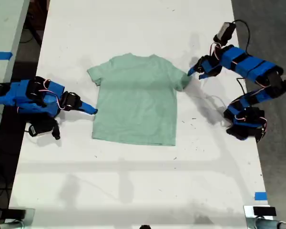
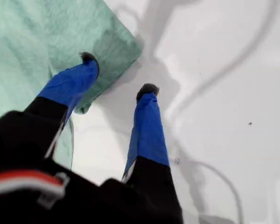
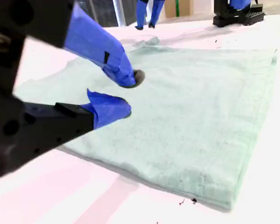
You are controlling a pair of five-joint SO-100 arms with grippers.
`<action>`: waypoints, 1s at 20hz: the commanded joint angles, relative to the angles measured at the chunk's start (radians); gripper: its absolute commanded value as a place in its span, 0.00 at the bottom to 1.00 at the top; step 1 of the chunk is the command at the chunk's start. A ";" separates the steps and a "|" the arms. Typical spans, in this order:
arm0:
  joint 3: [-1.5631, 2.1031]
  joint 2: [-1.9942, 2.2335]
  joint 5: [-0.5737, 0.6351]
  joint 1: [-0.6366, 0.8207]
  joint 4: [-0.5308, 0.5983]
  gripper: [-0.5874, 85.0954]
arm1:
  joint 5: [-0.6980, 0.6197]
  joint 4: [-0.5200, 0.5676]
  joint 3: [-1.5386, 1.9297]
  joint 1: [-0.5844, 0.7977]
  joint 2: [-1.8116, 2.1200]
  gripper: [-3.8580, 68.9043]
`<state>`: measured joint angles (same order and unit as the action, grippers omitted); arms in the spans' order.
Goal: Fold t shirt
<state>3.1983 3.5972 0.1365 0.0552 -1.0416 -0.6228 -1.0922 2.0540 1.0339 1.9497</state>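
The t shirt (image 1: 136,98) lies spread flat on the white worktop (image 1: 133,181), neck away from the camera in the exterior view, between my two arms. My first gripper (image 2: 116,74) has its jaws apart, straddling the corner of one sleeve (image 2: 114,46): one blue fingertip (image 2: 86,60) sits over the cloth, the other over bare worktop just beside it. My second gripper (image 3: 128,95) holds its jaws apart at the shirt's side edge, below the other sleeve, gripping nothing.
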 commanded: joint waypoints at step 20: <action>0.009 0.006 0.008 -0.011 0.000 0.08 | -0.109 0.127 -0.798 -0.584 -0.411 0.50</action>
<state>3.1983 3.5972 0.1365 0.0537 -1.0416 -0.6842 -0.9250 1.4205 0.4771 1.5555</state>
